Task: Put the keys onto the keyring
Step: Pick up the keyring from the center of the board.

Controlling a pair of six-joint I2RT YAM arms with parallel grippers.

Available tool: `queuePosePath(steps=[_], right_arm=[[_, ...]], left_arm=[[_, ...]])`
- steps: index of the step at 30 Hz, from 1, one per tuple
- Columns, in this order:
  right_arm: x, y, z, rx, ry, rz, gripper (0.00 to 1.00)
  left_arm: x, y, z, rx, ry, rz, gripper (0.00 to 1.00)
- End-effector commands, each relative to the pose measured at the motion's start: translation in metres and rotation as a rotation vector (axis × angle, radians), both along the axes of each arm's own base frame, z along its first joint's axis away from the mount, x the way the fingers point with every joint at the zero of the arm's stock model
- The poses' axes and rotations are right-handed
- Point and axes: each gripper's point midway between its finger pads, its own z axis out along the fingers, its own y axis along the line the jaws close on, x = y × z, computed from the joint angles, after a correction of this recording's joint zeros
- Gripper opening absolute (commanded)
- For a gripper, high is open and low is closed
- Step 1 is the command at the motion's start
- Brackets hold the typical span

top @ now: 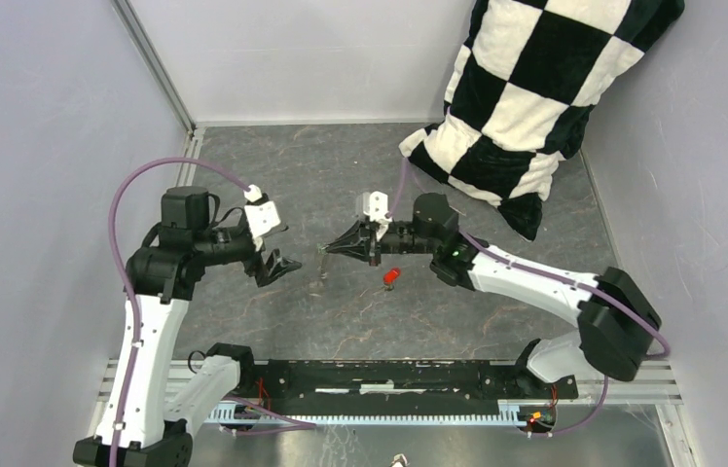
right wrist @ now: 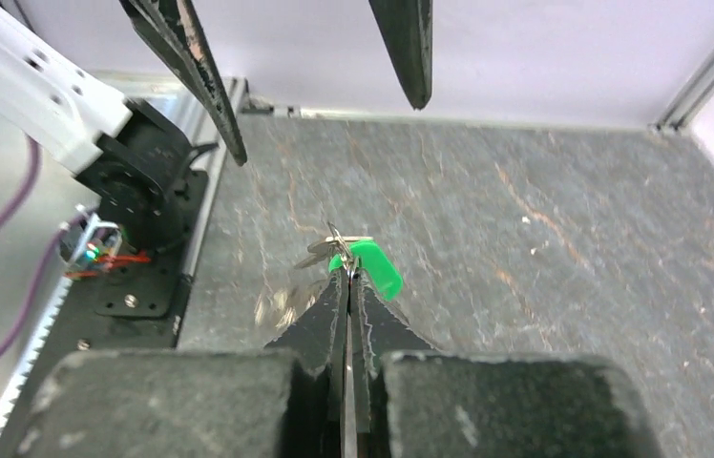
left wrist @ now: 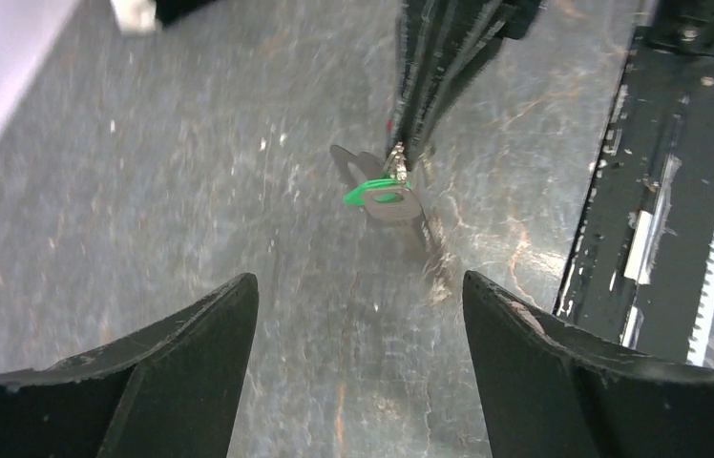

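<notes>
The right end effector (top: 325,250) is pinched fully shut. At its very tips it clamps the small metal key with a green plastic head (right wrist: 373,268), held clear above the dark grey stone-patterned bench (top: 341,321). A thin grey metal keyring (right wrist: 326,250) shows at the same fingertips, touching the green head, but whether the key is threaded onto it cannot be told. Facing it from just beside, the left end effector (top: 287,265) stands wide open with nothing between its black fingers (left wrist: 191,382). In the left wrist view the green key hangs in line with that gap, with only bare bench in between. The small metal key with a red plastic head (top: 391,278) lies on the bench just under the right arm's wrist, apart from both end effectors. A black-and-white checked cushion (top: 535,88) leans in the far right corner, well away from the arms. A black base rail (top: 389,375) runs along the near edge.
</notes>
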Motion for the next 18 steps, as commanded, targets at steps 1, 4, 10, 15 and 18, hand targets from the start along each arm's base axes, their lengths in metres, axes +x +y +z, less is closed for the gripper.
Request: queuePosePath(steps=[1, 4, 10, 15, 18], right_arm=[[-0.028, -0.015, 0.068, 0.163, -0.073, 0.068, 0.01], [-0.039, -0.025, 0.085, 0.192, -0.053, 0.074, 0.01], [-0.063, -0.033, 0.099, 0.196, -0.047, 0.108, 0.01], [-0.073, -0.025, 0.105, 0.125, -0.097, 0.096, 0.01], [-0.074, -0.019, 0.109, 0.077, -0.113, 0.081, 0.01]], left_arm=[[-0.041, -0.019, 0.039, -0.054, -0.144, -0.239, 0.85], [-0.056, -0.023, 0.043, -0.075, -0.165, -0.287, 0.86], [-0.055, -0.034, 0.074, -0.200, -0.225, -0.283, 0.86], [-0.068, -0.047, 0.111, -0.352, -0.158, -0.331, 0.86], [-0.080, -0.050, 0.109, -0.378, -0.115, -0.376, 0.87]])
